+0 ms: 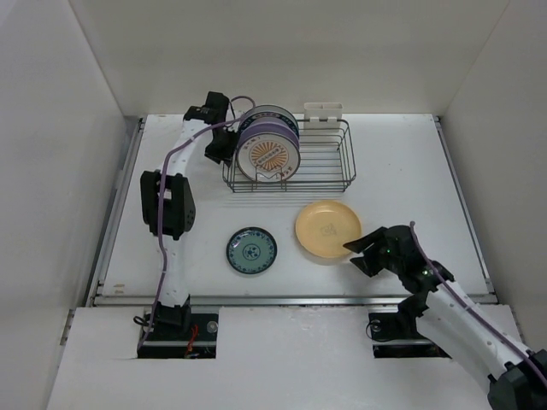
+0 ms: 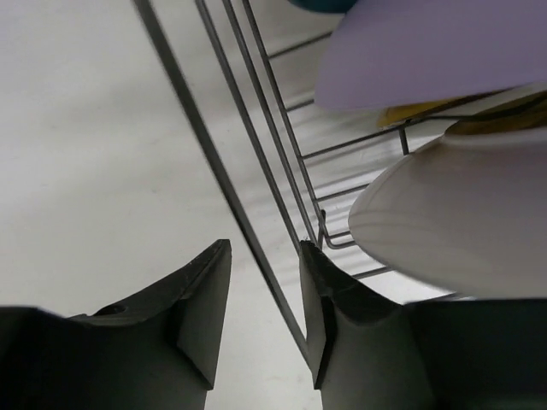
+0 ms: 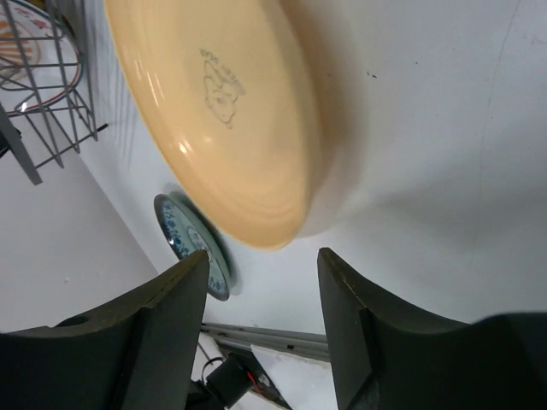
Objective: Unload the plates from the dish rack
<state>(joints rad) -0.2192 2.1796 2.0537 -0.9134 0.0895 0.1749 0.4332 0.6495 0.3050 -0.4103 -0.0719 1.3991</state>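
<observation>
The dish rack (image 1: 320,162) stands at the back of the table with several plates upright at its left end. The white plate with orange pattern (image 1: 267,156) faces front, and a lavender plate (image 1: 256,128) stands behind it. The yellow-tan plate (image 1: 327,229) and the small teal plate (image 1: 251,251) lie flat on the table. My left gripper (image 1: 222,147) is open at the rack's left end. In the left wrist view the rack's rim wire (image 2: 244,213) runs between my fingers, with the lavender plate (image 2: 427,51) and a white plate (image 2: 461,222) beyond. My right gripper (image 1: 359,254) is open and empty just beside the yellow-tan plate (image 3: 231,111).
A small white plastic holder (image 1: 323,111) hangs on the rack's far side. White walls enclose the table on three sides. A metal rail (image 1: 291,299) runs along the front edge. The right wrist view also shows the teal plate (image 3: 192,243) and a corner of the rack (image 3: 43,102).
</observation>
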